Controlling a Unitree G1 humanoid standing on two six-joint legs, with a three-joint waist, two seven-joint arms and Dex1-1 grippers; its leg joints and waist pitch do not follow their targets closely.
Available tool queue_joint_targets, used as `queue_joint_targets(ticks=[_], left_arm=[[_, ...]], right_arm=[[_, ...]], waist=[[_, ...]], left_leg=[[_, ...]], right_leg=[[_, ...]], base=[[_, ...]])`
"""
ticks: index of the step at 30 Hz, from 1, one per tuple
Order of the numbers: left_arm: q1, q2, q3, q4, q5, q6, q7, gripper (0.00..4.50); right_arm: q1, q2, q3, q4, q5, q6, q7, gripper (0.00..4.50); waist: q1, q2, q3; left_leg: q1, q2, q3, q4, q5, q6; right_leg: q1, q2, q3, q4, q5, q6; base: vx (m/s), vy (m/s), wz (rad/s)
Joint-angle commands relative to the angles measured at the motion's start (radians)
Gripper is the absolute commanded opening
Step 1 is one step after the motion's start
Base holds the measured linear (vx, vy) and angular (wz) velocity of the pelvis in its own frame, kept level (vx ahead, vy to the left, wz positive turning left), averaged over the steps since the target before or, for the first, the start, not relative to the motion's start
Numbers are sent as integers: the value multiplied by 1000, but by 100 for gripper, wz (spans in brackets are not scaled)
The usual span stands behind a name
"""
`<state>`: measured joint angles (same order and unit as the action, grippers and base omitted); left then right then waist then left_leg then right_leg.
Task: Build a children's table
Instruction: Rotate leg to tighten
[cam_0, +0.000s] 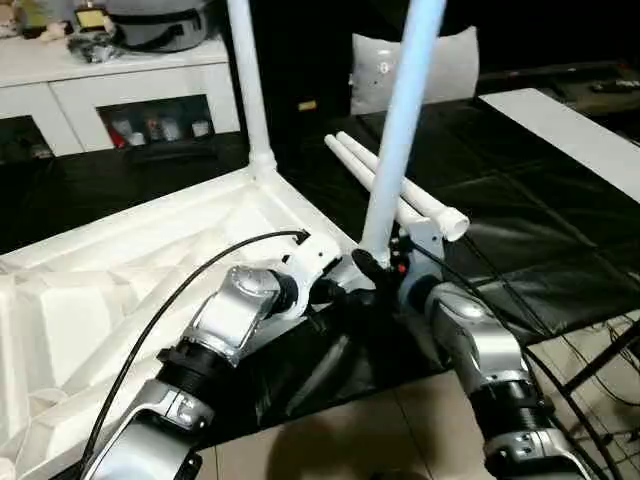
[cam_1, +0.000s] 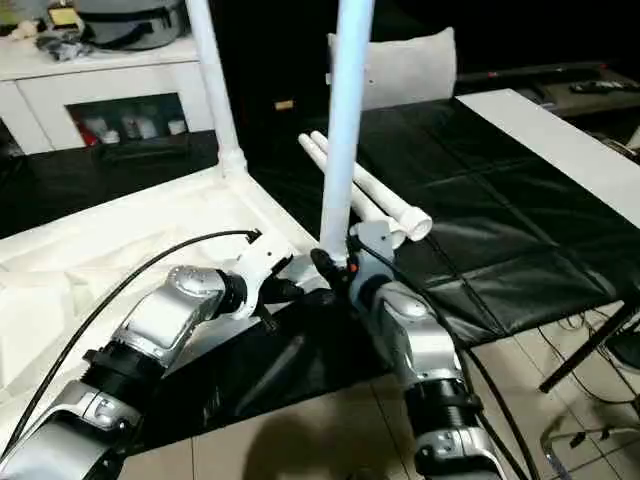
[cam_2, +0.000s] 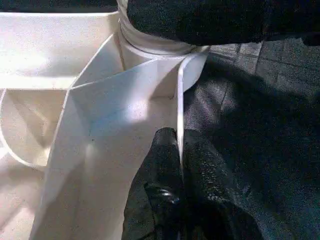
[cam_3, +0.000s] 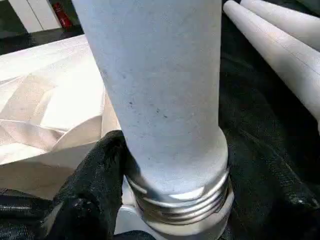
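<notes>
- Nearest the viewer: two silver forearms reach forward and converge at the near corner of the tabletop (cam_0: 120, 270), which lies upside down, ribbed underside up, on a black mat (cam_0: 520, 200).
- Left tool (cam_2: 179, 150): fingers together, pinching the thin upright rim of the tabletop just beside the corner socket (cam_2: 155, 55).
- Right tool (cam_0: 372, 268): fingers apart around the base of an upright leg (cam_0: 400, 120), one black finger (cam_3: 95, 185) pressed against the tube just above its threaded end.
- Threaded end (cam_3: 180, 200): seated at the mouth of the corner socket, with several thread rings exposed above it.
- Beyond the tools: two loose legs (cam_0: 400, 190) lie side by side on the mat, just beside the tabletop's edge.
- Far corner: a second leg (cam_0: 248, 80) stands upright in its socket.
- Background: a white cabinet (cam_0: 110, 95) with glass doors, and a grey-white cushion-like panel (cam_0: 450, 60) propped upright.
</notes>
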<state>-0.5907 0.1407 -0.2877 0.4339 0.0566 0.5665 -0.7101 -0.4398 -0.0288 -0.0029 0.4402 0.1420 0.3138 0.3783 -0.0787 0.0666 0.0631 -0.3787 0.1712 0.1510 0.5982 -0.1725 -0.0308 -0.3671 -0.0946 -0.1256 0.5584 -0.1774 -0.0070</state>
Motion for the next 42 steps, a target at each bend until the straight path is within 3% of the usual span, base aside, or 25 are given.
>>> queue_joint_targets(ticks=[1,2,3,4,5,6,7,8,9,10,11,13,14,16,18,19,20,22,26,28,31,33,40,42], left_arm=[[-70,-41,4,-61,-23,-47,2,0],[-68,-33,1,-62,-21,-50,1,0],[-68,-33,1,-62,-21,-50,1,0],[-64,-18,0,-61,-20,-58,-5,0],[-62,-4,1,-54,-20,-67,-11,0],[-62,2,1,-50,-19,-71,-12,0],[-60,13,2,-46,-19,-82,-17,0],[-59,17,2,-45,-20,-87,-21,0],[-56,28,3,-41,-20,-99,-32,0],[-52,43,1,-37,-17,-119,-47,0],[-50,48,1,-35,-14,-128,-53,0],[-47,58,0,-30,-11,-142,-66,0],[-43,73,0,-26,-10,-163,-86,0],[-39,93,1,-18,-13,-183,-110,0],[-35,117,0,-4,-23,-226,-148,0],[-33,128,-2,3,-24,-248,-166,0],[-31,139,-5,11,-27,-279,-186,0],[-26,154,-1,25,-40,-321,-220,0],[-12,190,-14,37,-40,-381,-278,0],[-8,200,-18,45,-33,-403,-285,0],[-6,196,-2,62,-45,-403,-287,0],[-6,197,-1,69,-49,-407,-294,44],[-4,193,-4,76,-42,-437,-295,92],[-4,189,-1,82,-48,-444,-302,101]], right_arm=[[13,95,77,65,42,73,66,267],[11,90,83,69,32,62,67,267],[11,90,83,69,32,62,67,267],[11,81,82,75,23,32,69,302],[12,71,73,76,25,7,74,337],[13,67,68,76,27,-2,76,337],[20,53,67,61,29,-20,88,344],[25,46,68,51,30,-25,95,344],[40,28,70,22,33,-43,115,365],[64,3,74,-26,40,-55,148,377],[75,-8,74,-49,41,-59,167,384],[97,-33,78,-92,49,-68,210,396],[127,-63,78,-146,57,-72,255,411],[162,-99,78,-204,72,-81,304,428],[200,-148,75,-264,93,-89,347,432],[215,-170,74,-286,96,-94,363,441],[231,-193,73,-308,94,-97,378,441],[253,-230,71,-334,78,-105,397,441],[279,-271,54,-369,105,-82,441,441],[285,-279,48,-378,120,-76,443,441],[293,-284,34,-383,143,-72,433,441],[297,-287,31,-384,145,-77,430,450],[316,-303,31,-401,151,-62,450,450],[316,-313,38,-401,143,-58,443,450]], waist=[[-13,-6,-36],[-20,10,-27],[-10,31,-26],[66,34,-38],[42,-17,-66],[34,-43,-61],[63,-49,-48],[83,-36,-58],[90,-24,-56],[85,-15,-68],[88,2,-76],[81,0,-80],[81,-14,-82],[88,-9,-88],[95,-9,-92],[102,-14,-92],[109,-13,-91],[117,-14,-87],[120,-18,-78],[121,-17,-77],[123,-17,-75],[123,-19,-75],[127,-21,-81],[127,-21,-80]], left_leg=[[66,22,-33,-61,-744,-59],[57,27,-31,-62,-722,-47],[5,57,-37,-120,-777,-54],[-66,82,-14,-207,-876,-83],[58,47,4,-155,-738,-61],[49,24,-31,-72,-622,-86],[62,1,-17,59,-344,-26],[-25,26,-40,-4,-170,-8],[-28,38,-38,-40,-178,-22],[-27,53,-42,-65,-212,-34],[-3,64,-38,-72,-257,-32],[-14,60,-36,-77,-268,-20],[-22,51,-26,-74,-242,13],[-18,50,-18,-65,-158,57],[-15,50,-12,-57,-95,95],[-15,51,-9,-53,-65,116],[-14,52,-7,-53,-49,129],[-9,55,-3,-55,-72,124],[-2,58,2,-66,-187,71],[-3,59,3,-68,-198,57],[2,60,6,-70,-217,44],[0,59,7,-70,-212,40],[-3,58,9,-63,-152,66],[-1,58,10,-63,-158,68]], right_leg=[[-17,-62,-28,-152,-782,-3],[9,-47,-84,-166,-810,46],[73,-38,-80,-72,-694,33],[122,-3,-5,109,-257,-38],[22,-24,59,61,-312,-54],[6,-100,60,-40,-642,-62],[-40,-173,84,-133,-988,-40],[47,-157,78,-81,-873,-47],[42,-124,59,-77,-784,-56],[36,-77,50,-43,-561,-79],[18,-63,61,-28,-348,-137],[29,-56,64,-8,-192,-194],[40,-55,66,-2,-81,-223],[42,-59,70,2,12,-244],[42,-59,71,6,79,-258],[43,-58,72,7,111,-259],[42,-58,73,9,114,-261],[37,-58,75,4,64,-258],[33,-58,81,-12,-116,-238],[32,-58,83,-15,-153,-226],[27,-58,85,-18,-182,-222],[27,-58,86,-17,-184,-219],[29,-57,85,-10,-102,-231],[29,-57,85,-12,-116,-232]], base=[[0,0,0],[0,0,0],[-74,-12,-16],[0,0,0],[0,0,0],[63,-109,1],[93,-74,-36],[93,-74,-36],[90,-5,-33],[75,5,-5],[75,5,-5],[59,17,-4],[55,22,-10],[56,14,-7],[28,5,-2],[0,0,0],[0,0,0],[0,0,0],[0,0,0],[0,0,0],[0,0,0],[0,0,0],[0,0,0],[0,0,0]])
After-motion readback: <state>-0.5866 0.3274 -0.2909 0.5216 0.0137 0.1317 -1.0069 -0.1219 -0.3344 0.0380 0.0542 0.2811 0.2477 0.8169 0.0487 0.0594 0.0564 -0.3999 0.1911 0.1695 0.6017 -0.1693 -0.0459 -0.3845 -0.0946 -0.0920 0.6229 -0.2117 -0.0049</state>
